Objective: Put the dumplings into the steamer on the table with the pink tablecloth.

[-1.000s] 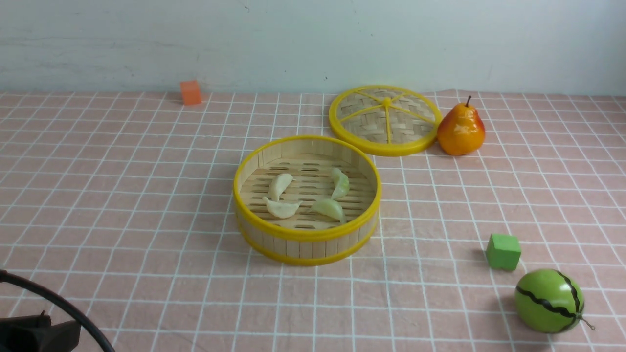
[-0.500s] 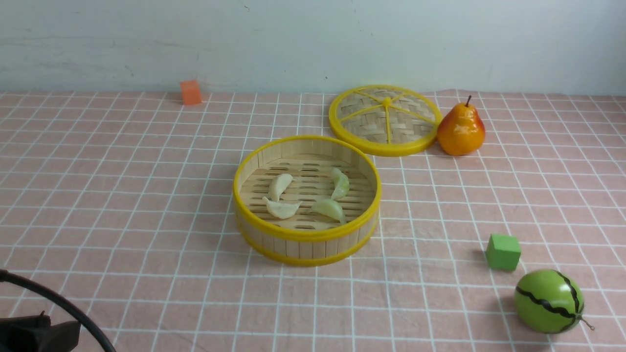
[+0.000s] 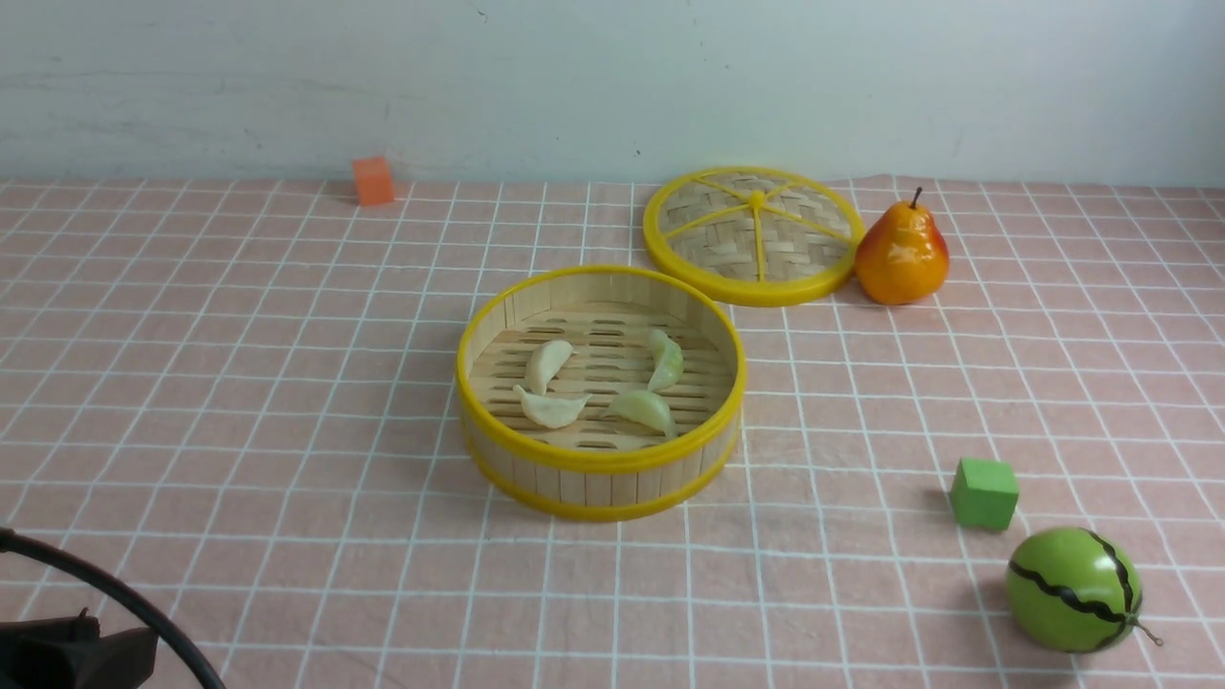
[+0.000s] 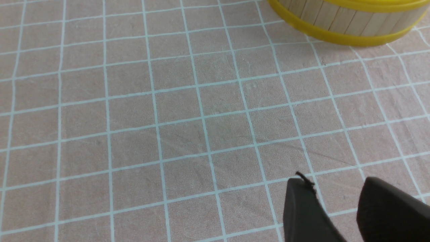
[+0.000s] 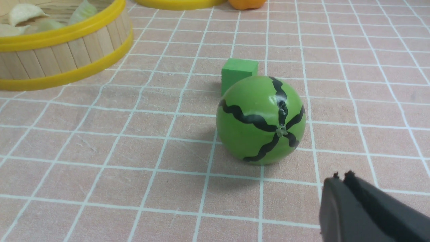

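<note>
All four dumplings lie inside the steamer, toward two o'clock from the parted, empty left gripper (right gripper closed, empty).

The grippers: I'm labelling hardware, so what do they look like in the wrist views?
The left gripper has two matte black, rounded fingers, one with a frayed thread at its tip. The right gripper is matte black too, with ragged tips. No markings visible.
</note>
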Action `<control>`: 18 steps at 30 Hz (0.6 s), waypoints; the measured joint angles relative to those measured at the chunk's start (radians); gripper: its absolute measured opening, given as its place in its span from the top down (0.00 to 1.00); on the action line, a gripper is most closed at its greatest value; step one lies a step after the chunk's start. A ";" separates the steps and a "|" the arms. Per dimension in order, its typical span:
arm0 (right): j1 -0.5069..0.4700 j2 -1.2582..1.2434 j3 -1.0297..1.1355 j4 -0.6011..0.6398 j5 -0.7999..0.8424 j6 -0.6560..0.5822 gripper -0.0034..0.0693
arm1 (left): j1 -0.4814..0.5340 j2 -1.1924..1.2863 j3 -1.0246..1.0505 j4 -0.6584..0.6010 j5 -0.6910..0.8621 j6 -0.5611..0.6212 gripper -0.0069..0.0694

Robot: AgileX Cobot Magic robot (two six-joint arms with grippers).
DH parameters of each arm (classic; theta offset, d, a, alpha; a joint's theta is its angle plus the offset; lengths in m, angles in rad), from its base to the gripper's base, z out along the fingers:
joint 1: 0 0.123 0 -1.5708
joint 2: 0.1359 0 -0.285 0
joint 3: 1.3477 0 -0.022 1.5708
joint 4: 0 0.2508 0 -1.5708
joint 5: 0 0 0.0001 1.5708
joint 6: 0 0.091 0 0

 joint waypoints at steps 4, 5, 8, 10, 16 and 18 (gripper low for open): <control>0.000 0.000 -0.001 0.000 0.001 0.000 0.92 | 0.000 -0.108 0.068 -0.002 -0.002 0.000 0.60; 0.000 0.000 -0.001 0.000 0.001 0.000 0.92 | 0.000 -0.161 0.089 -0.002 -0.010 0.000 0.60; 0.000 0.000 -0.001 0.000 0.001 0.000 0.91 | 0.020 -0.262 0.129 -0.011 -0.048 0.000 0.60; 0.000 0.000 -0.001 0.000 0.002 0.000 0.91 | 0.087 -0.365 0.168 -0.053 -0.088 0.000 0.60; 0.000 0.000 -0.001 0.000 0.002 0.000 0.89 | 0.357 -0.543 0.277 -0.244 -0.118 0.072 0.60; 0.000 0.000 -0.001 0.000 0.002 0.000 0.89 | 0.405 -0.563 0.292 -0.282 -0.135 0.124 0.60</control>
